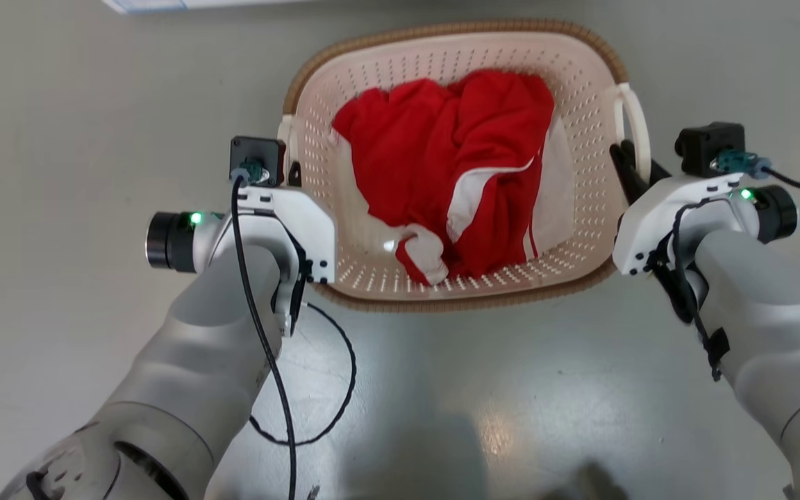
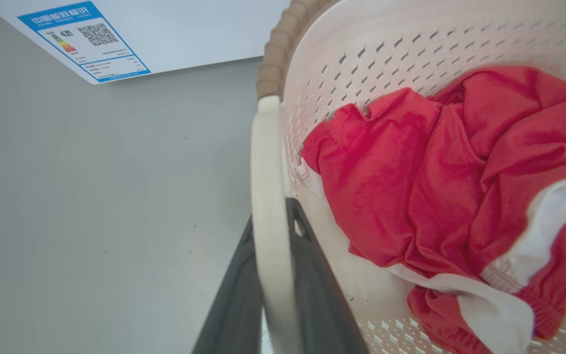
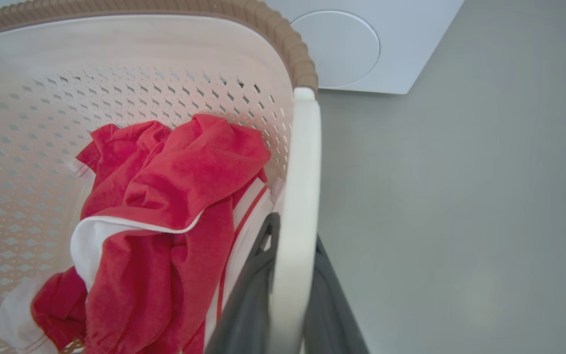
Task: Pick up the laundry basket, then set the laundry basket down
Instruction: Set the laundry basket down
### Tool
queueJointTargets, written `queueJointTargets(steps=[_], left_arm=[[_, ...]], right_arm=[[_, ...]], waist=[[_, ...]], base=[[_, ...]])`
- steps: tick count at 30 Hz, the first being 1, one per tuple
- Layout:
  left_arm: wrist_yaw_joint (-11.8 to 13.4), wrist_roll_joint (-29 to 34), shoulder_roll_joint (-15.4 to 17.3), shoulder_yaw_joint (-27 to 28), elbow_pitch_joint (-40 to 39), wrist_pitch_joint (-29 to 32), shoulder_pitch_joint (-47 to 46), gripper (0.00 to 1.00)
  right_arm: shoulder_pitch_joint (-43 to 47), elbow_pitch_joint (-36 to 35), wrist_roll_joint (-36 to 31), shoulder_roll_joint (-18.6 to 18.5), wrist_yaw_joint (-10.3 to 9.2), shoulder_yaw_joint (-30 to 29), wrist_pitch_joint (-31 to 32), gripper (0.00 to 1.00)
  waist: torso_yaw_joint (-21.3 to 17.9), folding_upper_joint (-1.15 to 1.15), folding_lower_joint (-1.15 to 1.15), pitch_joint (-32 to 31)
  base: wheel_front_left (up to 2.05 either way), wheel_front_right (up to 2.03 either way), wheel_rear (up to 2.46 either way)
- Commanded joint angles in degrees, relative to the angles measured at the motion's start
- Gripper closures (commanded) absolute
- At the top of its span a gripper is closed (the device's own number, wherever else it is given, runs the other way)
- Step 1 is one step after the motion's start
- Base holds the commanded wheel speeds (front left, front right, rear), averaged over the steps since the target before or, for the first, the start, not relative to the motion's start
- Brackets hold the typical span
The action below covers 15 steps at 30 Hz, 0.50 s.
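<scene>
The laundry basket (image 1: 372,76) is cream with perforated sides and a brown woven-look rim, and it sits between my two arms in the head view. A crumpled red and white garment (image 1: 442,160) lies inside it. My left gripper (image 1: 294,173) is shut on the basket's left white handle (image 2: 268,196), with one dark finger on each side of the bar. My right gripper (image 1: 639,167) is shut on the right white handle (image 3: 298,187) in the same way. Whether the basket's base touches the floor cannot be told.
A big white washing machine (image 3: 361,44) stands just beyond the basket, its blue energy label (image 2: 84,39) facing me. Grey floor (image 1: 60,139) spreads all around. A thin black cable (image 1: 344,389) loops down from my left arm.
</scene>
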Motion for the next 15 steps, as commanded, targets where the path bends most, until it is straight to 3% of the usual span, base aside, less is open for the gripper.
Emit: queueJointTargets(steps=[1, 15], left_arm=[[0.5, 0.2, 1.1, 0.2, -0.6, -1.7, -2.3, 1.0], [0.8, 1.8, 1.2, 1.8, -1.0, -3.1, -6.3, 1.0]], right_arm=[[0.5, -0.8, 0.0, -0.8, 0.41, 1.0, -1.0, 1.0], [-2.6, -1.0, 0.3, -2.0, 0.41, 1.4, -2.5, 1.0]], waist=[[0.3, 0.0, 0.0, 2.8], [0.1, 0.0, 0.0, 7.9]], base=[[0.0, 0.0, 0.0], [0.0, 0.0, 0.0]])
